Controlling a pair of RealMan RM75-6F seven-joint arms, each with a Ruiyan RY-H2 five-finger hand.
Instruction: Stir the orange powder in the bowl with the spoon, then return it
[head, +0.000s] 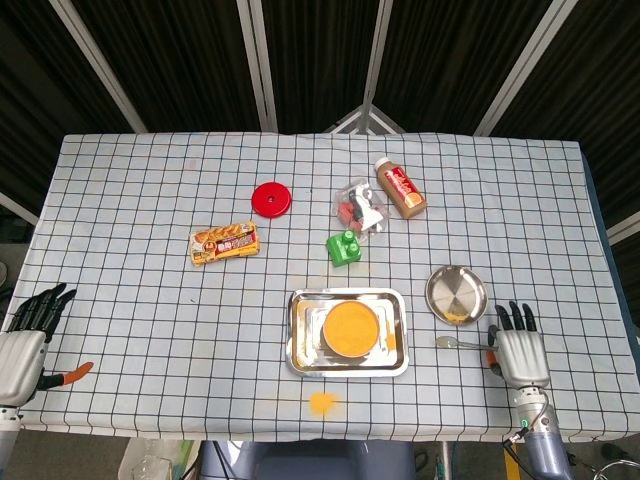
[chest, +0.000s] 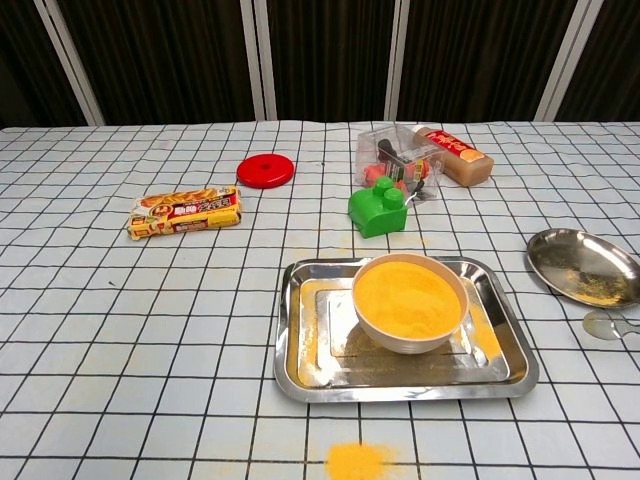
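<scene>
Small metal spoon (head: 452, 343) is held just above the checked tabletop (head: 150, 300), right of the white bowl of orange powder (head: 350, 329); right robot hand (head: 520, 352) grasps its handle; judged light, stiff, slippery; best pinched mid-handle; left robot hand (head: 22, 345) idle, holding nothing.

Bowl (chest: 409, 301) sits in the tray (chest: 300, 345) at tabletop (head: 150, 300) centre; spoon (head: 455, 343) is to its right, just before the round plate (head: 456, 293), in the right robot hand (head: 520, 350).
</scene>
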